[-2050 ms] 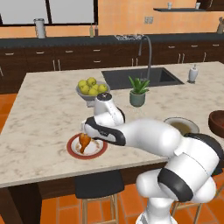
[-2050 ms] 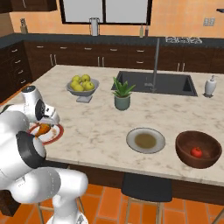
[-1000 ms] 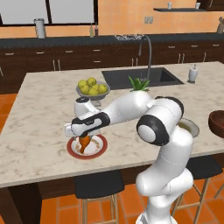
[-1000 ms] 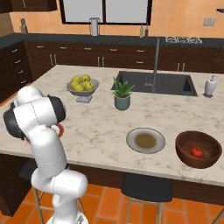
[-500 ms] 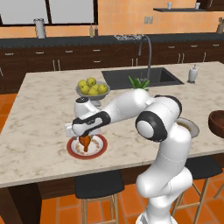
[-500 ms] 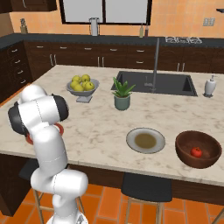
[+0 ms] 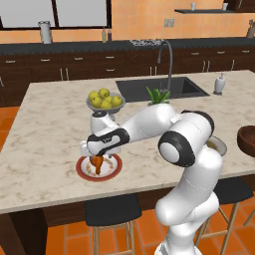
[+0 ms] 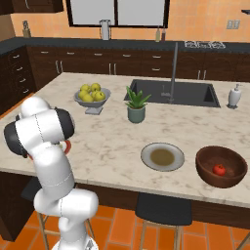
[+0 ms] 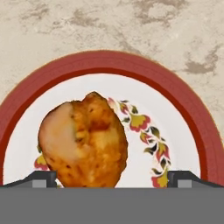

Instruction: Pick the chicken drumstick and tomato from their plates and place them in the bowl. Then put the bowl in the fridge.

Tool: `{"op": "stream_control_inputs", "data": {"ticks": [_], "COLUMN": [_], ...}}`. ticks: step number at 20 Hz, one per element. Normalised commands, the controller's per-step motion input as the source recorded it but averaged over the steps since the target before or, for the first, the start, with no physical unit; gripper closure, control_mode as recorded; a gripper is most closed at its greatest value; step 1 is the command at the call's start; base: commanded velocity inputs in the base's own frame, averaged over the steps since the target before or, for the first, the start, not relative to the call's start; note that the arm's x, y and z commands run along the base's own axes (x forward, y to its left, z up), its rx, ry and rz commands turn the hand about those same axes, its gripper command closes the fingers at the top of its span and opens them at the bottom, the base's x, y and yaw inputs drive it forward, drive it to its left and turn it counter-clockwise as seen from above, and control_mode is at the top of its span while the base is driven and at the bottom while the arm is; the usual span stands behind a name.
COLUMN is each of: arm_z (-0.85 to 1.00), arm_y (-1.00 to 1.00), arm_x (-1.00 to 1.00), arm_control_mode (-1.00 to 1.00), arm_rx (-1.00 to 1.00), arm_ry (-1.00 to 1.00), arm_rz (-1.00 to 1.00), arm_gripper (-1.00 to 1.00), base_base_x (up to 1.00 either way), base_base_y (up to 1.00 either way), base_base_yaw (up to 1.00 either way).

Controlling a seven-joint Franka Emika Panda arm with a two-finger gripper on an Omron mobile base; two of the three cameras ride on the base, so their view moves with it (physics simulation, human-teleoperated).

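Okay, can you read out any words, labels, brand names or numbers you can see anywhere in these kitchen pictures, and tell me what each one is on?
No readable text anywhere.
Red-rimmed plate: a painted flower pattern, no lettering.
Soap bottle by the sink: no label to be made out.
Canister on the back counter: plain, no lettering to be made out.
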Motion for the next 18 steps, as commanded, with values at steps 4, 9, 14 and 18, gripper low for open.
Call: {"op": "stream_control_inputs", "data": {"ticks": [4, 9, 14, 18], "arm_z": [-0.17, 0.00, -0.10, -0.45], "arm_y": [0.02, 0.20, 0.26, 0.01], "arm_x": [0.06, 0.14, 0.08, 0.04], "arm_control_mode": [-1.00, -1.00, -1.00, -1.00], "arm_rx": [0.00, 0.02, 0.02, 0.03], "arm_ry": [0.00, -0.03, 0.00, 0.00], "arm_rz": [0.00, 0.00, 0.00, 0.00], "arm_gripper": [-1.00, -1.00, -1.00, -1.00], "base_base_x": [0.00, 0.00, 0.00, 0.00], "base_base_y": [0.00, 0.00, 0.00, 0.00], "base_base_yaw": [0.00, 0.00, 0.00, 0.00]}}
